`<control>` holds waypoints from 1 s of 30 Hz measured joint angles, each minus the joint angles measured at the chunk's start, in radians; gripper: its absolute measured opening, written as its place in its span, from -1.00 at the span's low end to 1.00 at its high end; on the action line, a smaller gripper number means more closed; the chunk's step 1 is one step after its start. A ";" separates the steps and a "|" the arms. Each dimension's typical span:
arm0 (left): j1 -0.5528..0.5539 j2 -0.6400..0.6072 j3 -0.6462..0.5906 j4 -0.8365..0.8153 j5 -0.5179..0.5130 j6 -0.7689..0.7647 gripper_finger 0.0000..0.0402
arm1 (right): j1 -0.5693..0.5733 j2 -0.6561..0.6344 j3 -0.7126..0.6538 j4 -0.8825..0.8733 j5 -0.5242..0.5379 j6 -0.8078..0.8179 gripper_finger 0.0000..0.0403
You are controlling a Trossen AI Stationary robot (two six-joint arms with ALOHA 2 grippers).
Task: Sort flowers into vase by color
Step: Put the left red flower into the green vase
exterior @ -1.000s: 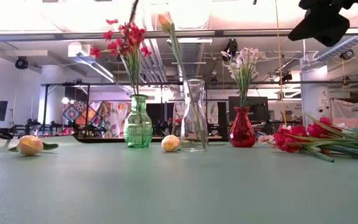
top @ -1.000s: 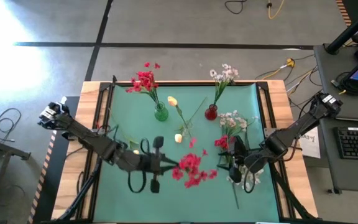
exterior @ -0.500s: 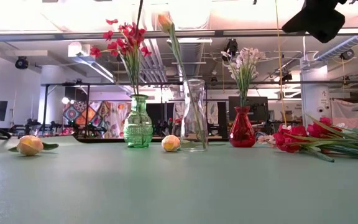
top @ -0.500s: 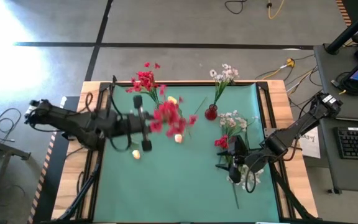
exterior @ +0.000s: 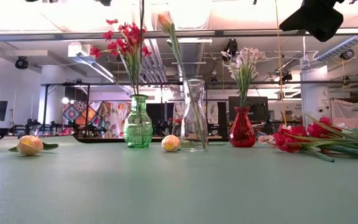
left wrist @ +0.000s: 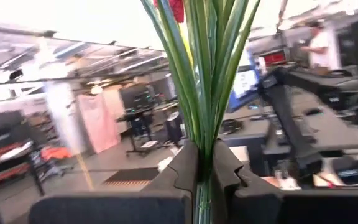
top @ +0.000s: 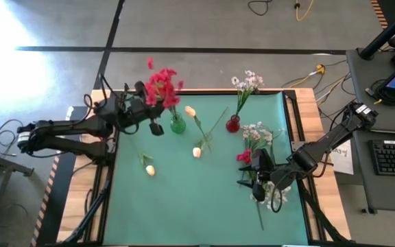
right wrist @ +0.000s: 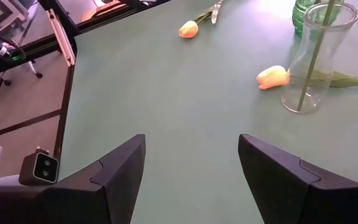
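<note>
- Left pincer (top: 153,116), high view: positioned at the far left of the counter (top: 204,206), just left of the green vase (top: 177,125). It is clamped on a bunch of red flowers (top: 162,86), whose blossoms sit above and beyond the green vase.
- Right pincer (top: 254,180), high view: positioned over the near right part of the counter, fingers apart, beside the loose red and white flowers (top: 252,140) lying there.
- High view, other items: the red vase (top: 232,125) holds a white spray (top: 247,82); the clear vase (top: 205,143) holds a cream rosebud (top: 190,110); a second rosebud (top: 197,152) lies just beside the clear vase; a third rosebud (top: 149,169) lies on the left part of the counter.
- Low view: the green vase (exterior: 138,122) already holds red stems (exterior: 123,40); the clear vase (exterior: 194,116) stands between it and the red vase (exterior: 242,127). One rosebud (exterior: 171,143) lies at the foot of the clear vase, another (exterior: 30,145) at far left. Loose red flowers (exterior: 303,137) lie flat at right.
- Left wrist view: both fingers (left wrist: 182,171) are pressed against a bundle of green stems (left wrist: 204,74), which runs upright between them.
- Right wrist view: the fingers (right wrist: 114,171) stand wide apart above bare counter (right wrist: 179,124), with nothing between them. The clear vase (right wrist: 316,56) and two rosebuds (right wrist: 272,76) lie beyond.
</note>
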 joint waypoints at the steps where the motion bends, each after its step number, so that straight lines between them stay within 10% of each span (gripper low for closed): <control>1: 0.015 -0.007 -0.018 0.017 0.000 -0.015 -1.00 | 0.000 0.000 0.000 0.005 0.000 0.000 0.24; 30: 0.130 0.093 -0.196 0.276 -0.010 -0.168 -1.00 | -0.064 0.000 0.000 0.025 0.029 0.030 0.24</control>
